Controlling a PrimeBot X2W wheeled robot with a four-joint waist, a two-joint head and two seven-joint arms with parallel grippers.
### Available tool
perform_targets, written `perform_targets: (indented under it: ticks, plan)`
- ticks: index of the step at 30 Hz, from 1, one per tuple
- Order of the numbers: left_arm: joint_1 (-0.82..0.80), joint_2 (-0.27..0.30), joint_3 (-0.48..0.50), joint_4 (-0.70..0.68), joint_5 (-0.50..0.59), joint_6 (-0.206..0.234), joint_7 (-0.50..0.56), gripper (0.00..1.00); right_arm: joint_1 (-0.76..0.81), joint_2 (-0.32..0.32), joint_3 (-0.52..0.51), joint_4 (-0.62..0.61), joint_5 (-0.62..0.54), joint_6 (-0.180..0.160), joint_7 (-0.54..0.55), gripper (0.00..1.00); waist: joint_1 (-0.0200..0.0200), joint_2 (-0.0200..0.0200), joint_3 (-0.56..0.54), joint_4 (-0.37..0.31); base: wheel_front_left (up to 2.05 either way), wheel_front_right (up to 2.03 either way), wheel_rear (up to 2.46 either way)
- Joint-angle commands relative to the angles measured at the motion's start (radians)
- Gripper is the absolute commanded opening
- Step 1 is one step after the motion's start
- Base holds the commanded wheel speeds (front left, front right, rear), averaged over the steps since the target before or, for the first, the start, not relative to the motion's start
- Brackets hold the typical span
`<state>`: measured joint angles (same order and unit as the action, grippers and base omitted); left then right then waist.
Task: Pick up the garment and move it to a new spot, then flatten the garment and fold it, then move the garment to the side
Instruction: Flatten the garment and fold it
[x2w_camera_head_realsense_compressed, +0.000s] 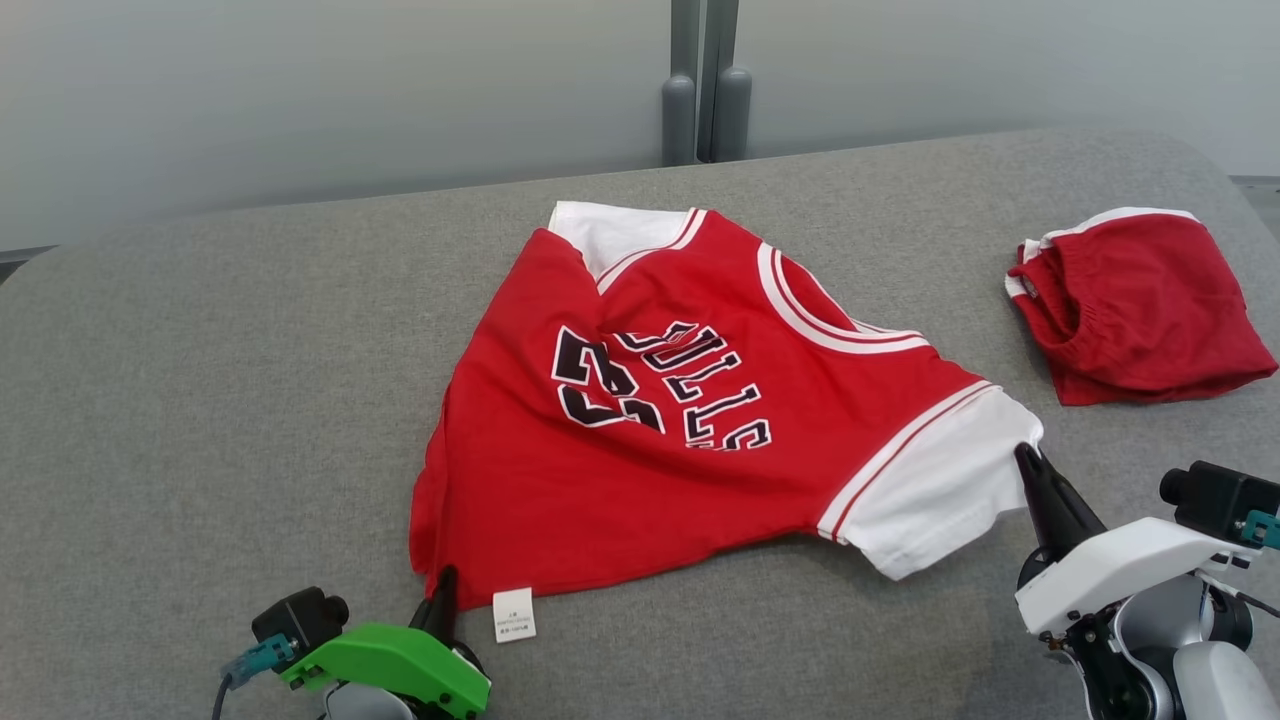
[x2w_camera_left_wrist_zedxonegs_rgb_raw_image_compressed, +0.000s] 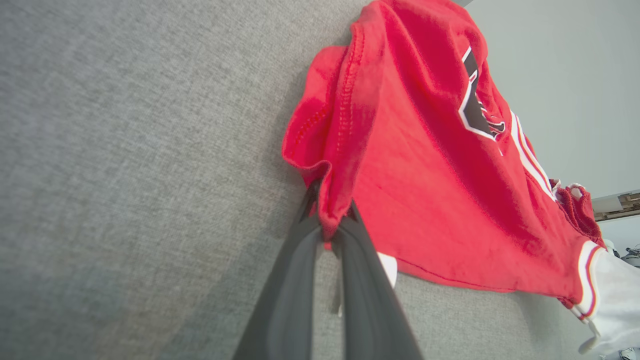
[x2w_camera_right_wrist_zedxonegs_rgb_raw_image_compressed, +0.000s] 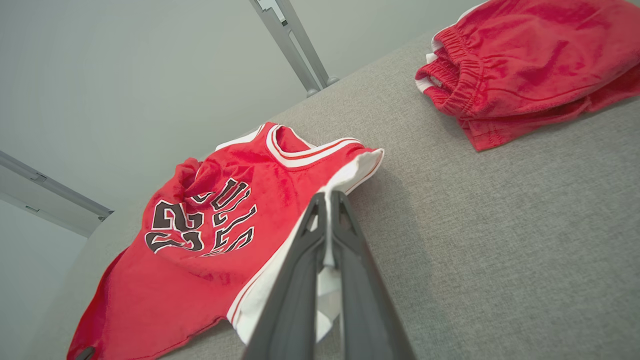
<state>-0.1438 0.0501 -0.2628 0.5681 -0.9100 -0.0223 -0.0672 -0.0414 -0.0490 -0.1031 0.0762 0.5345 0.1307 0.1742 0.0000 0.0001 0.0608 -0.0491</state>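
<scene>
We find the jersey (x2w_camera_head_realsense_compressed: 640, 470) lying mid-table (x2w_camera_head_realsense_compressed: 220, 380), rumpled, print side up. The left gripper (x2w_camera_left_wrist_zedxonegs_rgb_raw_image_compressed: 331, 222) is clamped tight on the red hem corner nearest us, and the right gripper (x2w_camera_right_wrist_zedxonegs_rgb_raw_image_compressed: 329, 200) is pinched shut on the white sleeve edge. We judge the cloth light, limp and a bit slick. Corner holds suit it, though thin pinches may slip under tension. There is open grey surface to the left and beyond the jersey. The shorts (x2w_camera_head_realsense_compressed: 1150, 310) lie well apart, near the right edge.
</scene>
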Motion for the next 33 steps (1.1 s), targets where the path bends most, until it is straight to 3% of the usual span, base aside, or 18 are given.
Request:
perform_targets:
  ticks: [1, 6, 12, 17, 25, 26, 33]
  plan:
    - [-0.016, 0.002, -0.002, 0.003, -0.009, -0.005, -0.005, 0.00, -0.006, -0.003, 0.000, -0.001, 0.000, 0.000, -0.008, 0.00, 0.0000, -0.0001, -0.001, 0.000, 0.00, 0.00, 0.00]
    - [-0.008, 0.002, 0.013, -0.018, -0.051, -0.022, -0.013, 0.00, -0.015, -0.003, -0.004, -0.010, 0.015, 0.000, -0.006, 0.00, 0.0000, -0.0001, -0.007, 0.003, 0.00, 0.00, 0.00]
    - [0.012, 0.002, 0.066, -0.123, -0.188, -0.040, 0.010, 0.00, -0.033, -0.003, -0.004, -0.038, 0.074, 0.000, 0.006, 0.00, 0.0000, -0.0001, -0.018, 0.006, 0.00, 0.00, 0.00]
    - [0.024, 0.002, 0.120, -0.278, -0.312, -0.017, 0.058, 0.00, -0.075, -0.003, -0.021, -0.094, 0.157, 0.000, 0.026, 0.00, 0.0000, -0.0001, -0.036, 0.005, 0.00, 0.00, 0.00]
    - [-0.011, 0.026, 0.220, -0.580, -0.447, 0.111, 0.147, 0.00, -0.199, -0.003, -0.077, -0.216, 0.307, 0.000, 0.060, 0.00, 0.0000, -0.0001, -0.071, 0.005, 0.00, 0.00, 0.00]
    - [-0.040, 0.037, 0.236, -0.649, -0.456, 0.155, 0.167, 0.00, -0.231, -0.003, -0.082, -0.244, 0.340, 0.000, 0.071, 0.00, 0.0000, -0.0001, -0.077, 0.005, 0.00, 0.00, 0.00]
    - [-0.215, 0.134, 0.250, -0.808, -0.415, 0.322, 0.246, 0.00, -0.379, -0.003, -0.113, -0.293, 0.345, 0.000, 0.121, 0.00, 0.0000, -0.0001, -0.093, 0.001, 0.00, 0.00, 0.00]
